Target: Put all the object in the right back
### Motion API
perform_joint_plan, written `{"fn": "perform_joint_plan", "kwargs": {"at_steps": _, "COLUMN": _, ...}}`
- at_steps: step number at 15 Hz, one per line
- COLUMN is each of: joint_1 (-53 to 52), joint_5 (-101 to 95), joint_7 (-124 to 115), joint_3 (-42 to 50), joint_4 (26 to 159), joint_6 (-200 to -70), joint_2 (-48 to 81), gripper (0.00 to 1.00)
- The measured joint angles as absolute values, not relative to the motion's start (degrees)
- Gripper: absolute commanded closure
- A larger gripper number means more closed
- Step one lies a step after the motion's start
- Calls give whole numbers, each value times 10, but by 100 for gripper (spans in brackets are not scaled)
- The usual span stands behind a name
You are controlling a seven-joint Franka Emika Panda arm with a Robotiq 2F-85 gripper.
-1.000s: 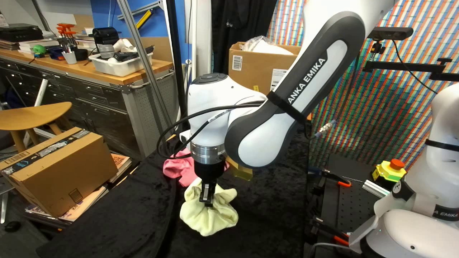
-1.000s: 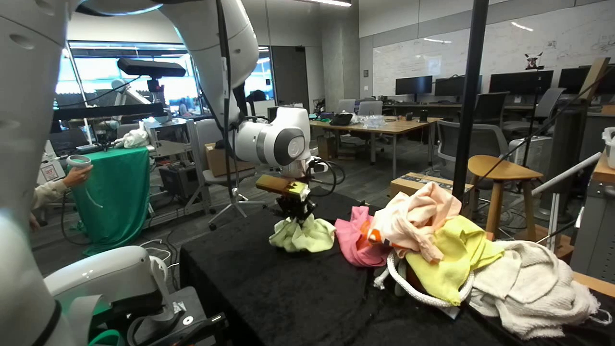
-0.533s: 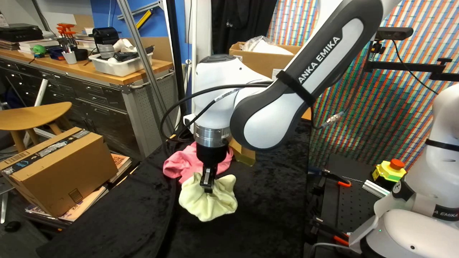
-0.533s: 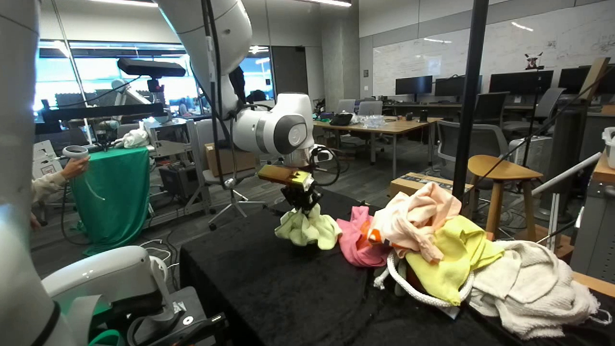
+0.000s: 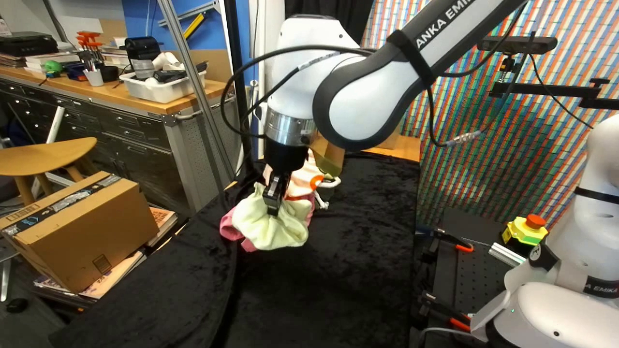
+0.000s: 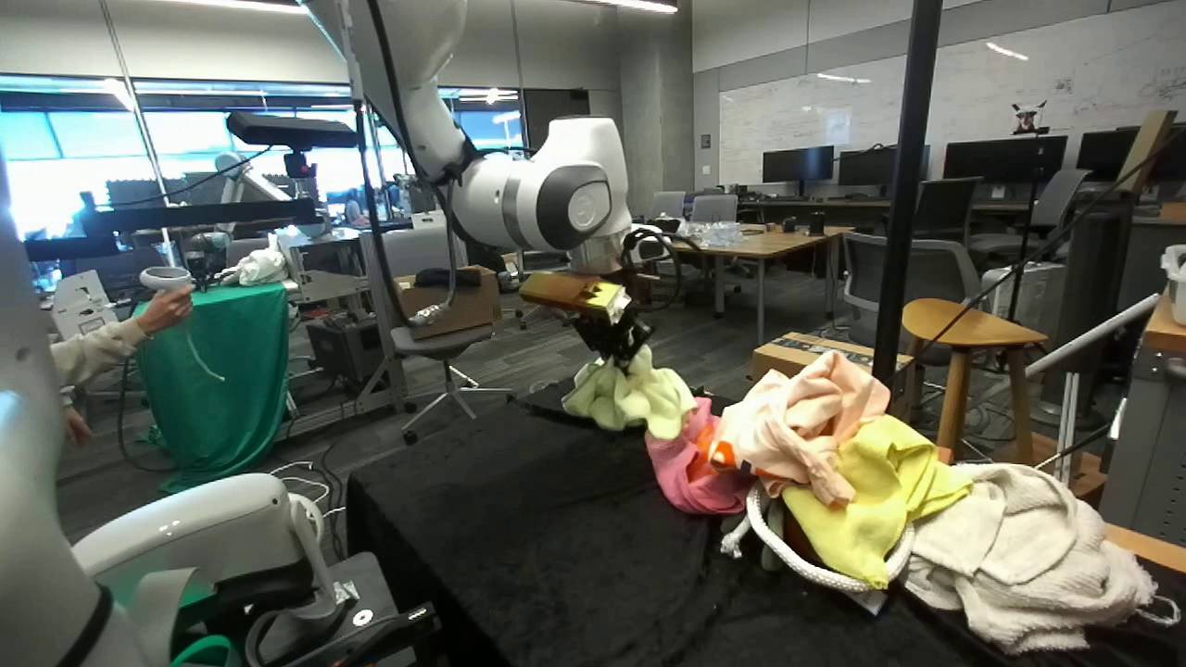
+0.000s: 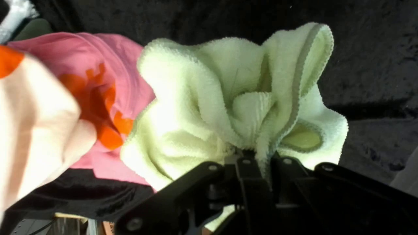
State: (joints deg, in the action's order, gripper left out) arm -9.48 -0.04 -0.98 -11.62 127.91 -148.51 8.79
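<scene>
Hand [image 7: 259, 157] is clamped on the pale yellow cloth [image 7: 183, 107], near the pink cloth [image 6: 687, 472]. Probably light, floppy, not slippery imo, so a thick mid-bunch pinch should hold.

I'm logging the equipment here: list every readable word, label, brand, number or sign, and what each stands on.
"ANKA EMI": robot arm, its end letters out of view.
"A EMIKA": dark band on the white robot base, start not showing.
Too small or blurred to read: printing on the cardboard box, the books beneath it and the whiteboard.
</scene>
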Motion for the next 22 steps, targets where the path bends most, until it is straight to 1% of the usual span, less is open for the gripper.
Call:
{"fn": "perform_joint_plan", "kwargs": {"at_steps": 4, "joint_1": -76, "joint_5": -7, "joint_7": -5, "joint_3": -84, "joint_4": 1252, "joint_6": -1463, "joint_2": 63, "gripper": 98}}
{"fn": "perform_joint_plan", "kwargs": {"at_steps": 7, "joint_1": -65, "joint_5": -22, "joint_7": -5, "joint_3": -62, "joint_4": 1225, "joint_6": -1442, "joint_2": 71, "gripper": 98}}
{"fn": "perform_joint_plan", "kwargs": {"at_steps": 17, "joint_1": -62, "joint_5": -58, "joint_7": -5, "joint_3": -47, "joint_4": 1157, "joint_6": -1388, "joint_2": 208, "gripper": 98}}
{"fn": "perform_joint_plan", "kwargs": {"at_steps": 22, "joint_1": -62, "joint_5": -58, "joint_7": -5, "joint_3": -44, "joint_4": 1128, "joint_6": -1366, "joint_2": 242, "gripper": 98}}
